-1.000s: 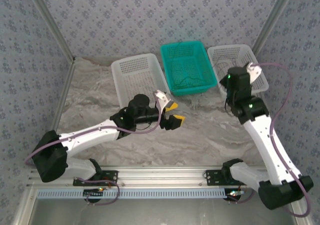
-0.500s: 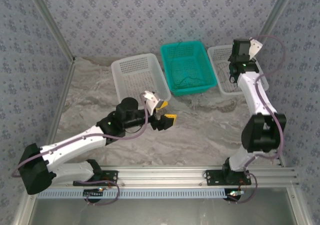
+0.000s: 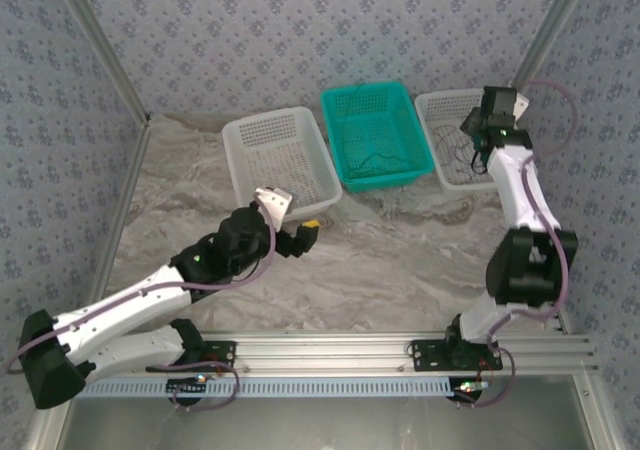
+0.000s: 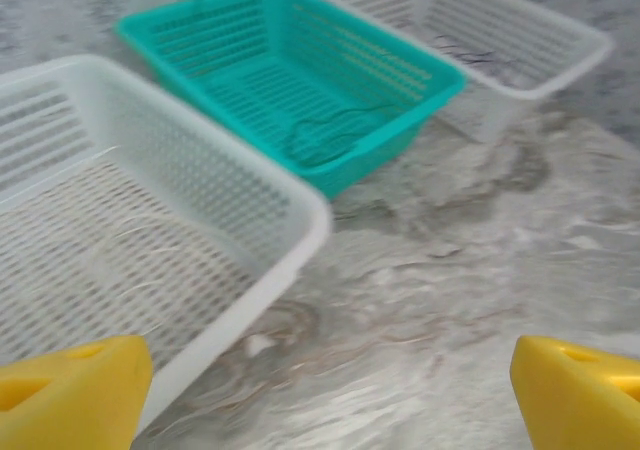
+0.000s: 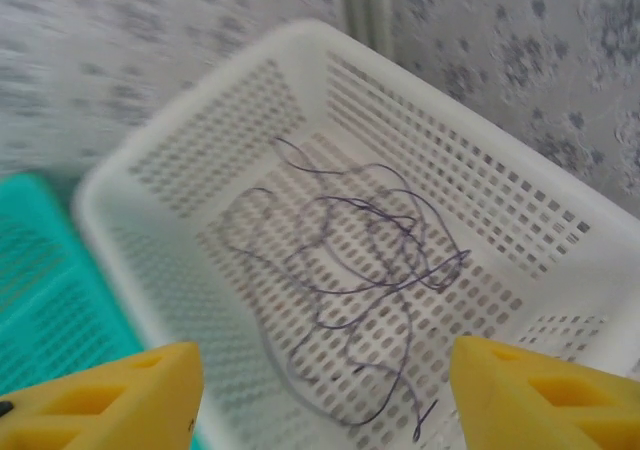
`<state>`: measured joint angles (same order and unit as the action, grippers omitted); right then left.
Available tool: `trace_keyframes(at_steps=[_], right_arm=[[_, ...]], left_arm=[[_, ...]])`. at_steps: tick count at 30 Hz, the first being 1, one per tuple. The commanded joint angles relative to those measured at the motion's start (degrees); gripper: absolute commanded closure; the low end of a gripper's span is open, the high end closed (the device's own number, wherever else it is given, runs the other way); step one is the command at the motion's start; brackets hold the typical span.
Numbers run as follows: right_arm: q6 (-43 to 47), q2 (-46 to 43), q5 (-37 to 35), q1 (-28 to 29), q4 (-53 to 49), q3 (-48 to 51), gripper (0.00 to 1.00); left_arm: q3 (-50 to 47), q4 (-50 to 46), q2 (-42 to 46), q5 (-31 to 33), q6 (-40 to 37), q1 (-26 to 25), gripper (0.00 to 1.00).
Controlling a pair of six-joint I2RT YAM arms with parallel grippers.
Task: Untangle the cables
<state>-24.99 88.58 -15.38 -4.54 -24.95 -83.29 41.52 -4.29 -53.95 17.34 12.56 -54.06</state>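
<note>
- Cables, dark [image 5: 385,232]: loose tangle of thin purplish-dark wires on floor of right white basket [image 5: 480,200], at far right corner of table [image 3: 400,260]; not gripped, nothing touching them.
- Green cable [image 4: 330,135]: thin looped wire on floor of teal basket [image 4: 440,85], mid far edge of table, betw the two white baskets.
- Whitish cables [image 4: 140,235]: faint pale strands on floor of left white basket [image 4: 310,220]; hard to count, blurry.
- Baskets: 3 in a row along far edge, side by side, teal one just beside each white one; all upright.
- Right gripper [image 5: 320,395]: above right white basket, pointing down into it; yellow fingertips spread wide, nothing betw them, clear of the dark cables.
- Left gripper [image 4: 320,390]: well above table, just off near right corner of left white basket; yellow fingertips wide apart, empty, not touching basket or any wire.
- In top view left gripper [image 3: 305,232] sits near table centre-left, facing the baskets; right arm stands tall by right edge of table, wrist over the basket.
</note>
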Motion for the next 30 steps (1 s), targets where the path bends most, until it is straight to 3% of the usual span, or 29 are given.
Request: trace_keyframes(at_steps=[1,7,13,16,22,25,30], right_arm=[[6.52,-14.32,5.03,1.60,4.44,9.97,0.30],[10.36,-36.51,1.35,4.55,13.83,36.27,0.18],[16.20,-43.27,-5.53,5.14,26.35,55.58,0.09],[21.96,-40.74,-8.88,5.46,36.03,62.58,0.04],[20.11,-26.58,-6.60,3.57,48.70,65.22,0.03],[19.66,-19.65,-7.27,3.79,53.37,64.03,0.03],[19.75,-12.05,-4.48,3.15,62.79,62.07,0.01]], left_arm=[[-3.59,-2.60,5.37,12.34,2.01,1.83,0.07],[-7.04,-4.55,11.10,10.61,-1.99,9.91,0.07],[-6.88,-3.67,10.37,15.37,-3.41,19.69,0.06],[-8.45,-1.40,10.82,18.56,-0.83,27.42,0.05],[-11.89,-0.37,8.78,16.00,8.61,45.78,0.07],[-14.26,2.53,6.11,16.94,10.83,50.31,0.07],[-19.45,15.86,1.58,17.36,4.28,50.90,0.08]])
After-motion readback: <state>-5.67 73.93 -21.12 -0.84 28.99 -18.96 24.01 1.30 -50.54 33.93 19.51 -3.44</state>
